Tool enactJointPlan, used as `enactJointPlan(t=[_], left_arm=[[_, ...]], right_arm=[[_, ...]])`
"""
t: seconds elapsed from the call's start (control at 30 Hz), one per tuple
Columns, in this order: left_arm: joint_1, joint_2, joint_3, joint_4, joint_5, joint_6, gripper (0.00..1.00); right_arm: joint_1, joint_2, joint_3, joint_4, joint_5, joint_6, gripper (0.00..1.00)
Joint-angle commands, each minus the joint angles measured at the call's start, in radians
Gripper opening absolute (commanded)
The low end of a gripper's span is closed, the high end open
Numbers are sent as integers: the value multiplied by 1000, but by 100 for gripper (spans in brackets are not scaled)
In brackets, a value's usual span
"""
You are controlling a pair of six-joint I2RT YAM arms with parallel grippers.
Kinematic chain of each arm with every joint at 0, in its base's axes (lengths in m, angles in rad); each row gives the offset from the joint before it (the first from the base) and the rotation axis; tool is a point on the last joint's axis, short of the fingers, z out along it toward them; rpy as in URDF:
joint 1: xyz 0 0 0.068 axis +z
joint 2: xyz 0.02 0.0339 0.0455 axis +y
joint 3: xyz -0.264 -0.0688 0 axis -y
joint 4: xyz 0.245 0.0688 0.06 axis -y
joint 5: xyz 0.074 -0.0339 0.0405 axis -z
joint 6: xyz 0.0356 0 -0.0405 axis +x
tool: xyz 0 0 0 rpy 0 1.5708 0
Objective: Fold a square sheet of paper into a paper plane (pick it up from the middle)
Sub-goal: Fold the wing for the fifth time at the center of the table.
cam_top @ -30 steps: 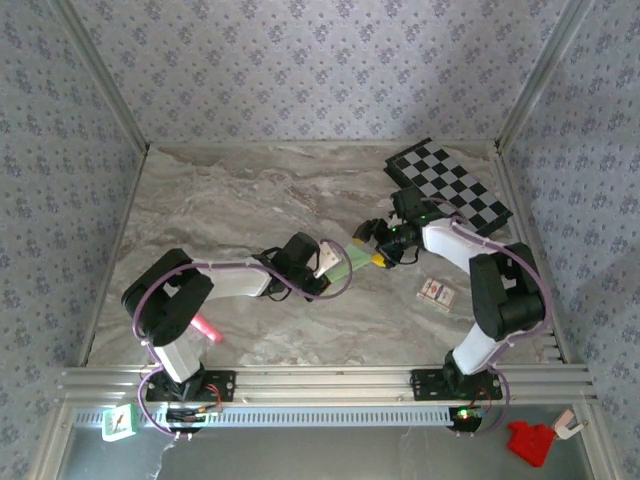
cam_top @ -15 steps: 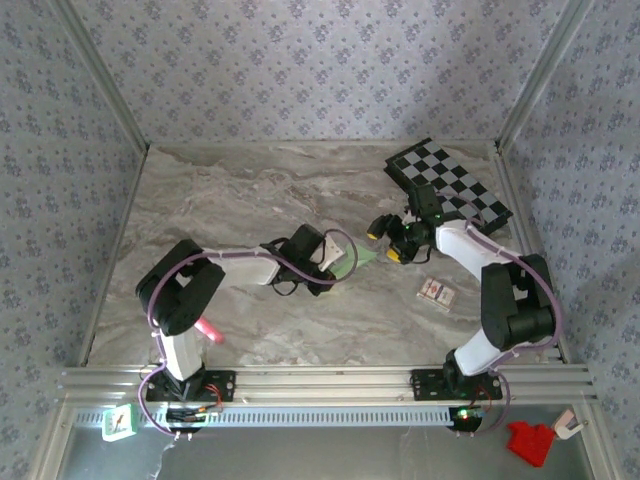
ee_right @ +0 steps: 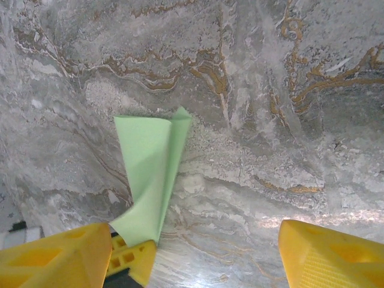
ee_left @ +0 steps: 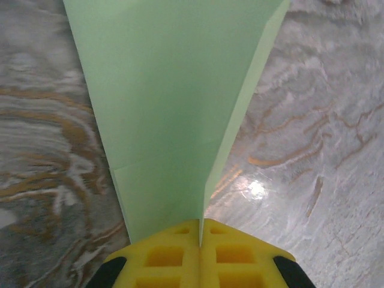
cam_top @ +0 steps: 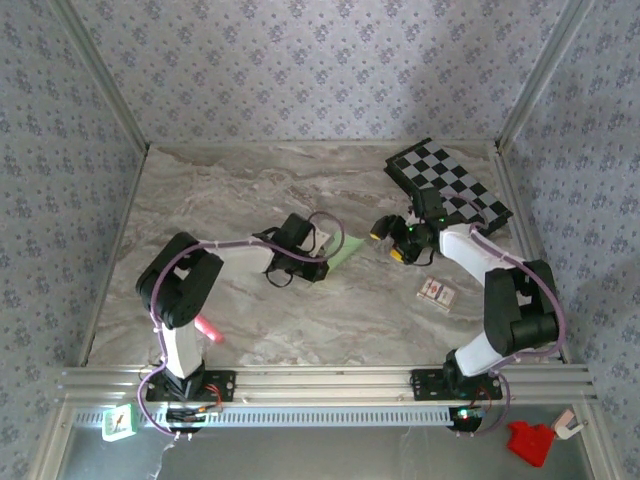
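Paper plane (ee_left: 168, 108) sits near the centre of the tabletop (ee_left: 312, 120), tail clamped in the left gripper (ee_left: 200, 240). Right gripper (ee_right: 195, 258) spread apart, empty, just beside it. Risk: narrow pinch on thin paper, so folds may spring open, or the plane may slip or crumple if dragged.

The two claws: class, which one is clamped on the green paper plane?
The left claw: its yellow pads are pinched shut on the narrow end of the paper plane. The right claw stands open, bare marble table between its fingers.
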Motion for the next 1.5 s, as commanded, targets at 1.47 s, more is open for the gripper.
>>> enactJointPlan(t=[1.47], left_arm=[[106, 73, -112, 210, 213, -376, 10]], right_arm=[[275, 370, 62, 557, -289, -84, 39]])
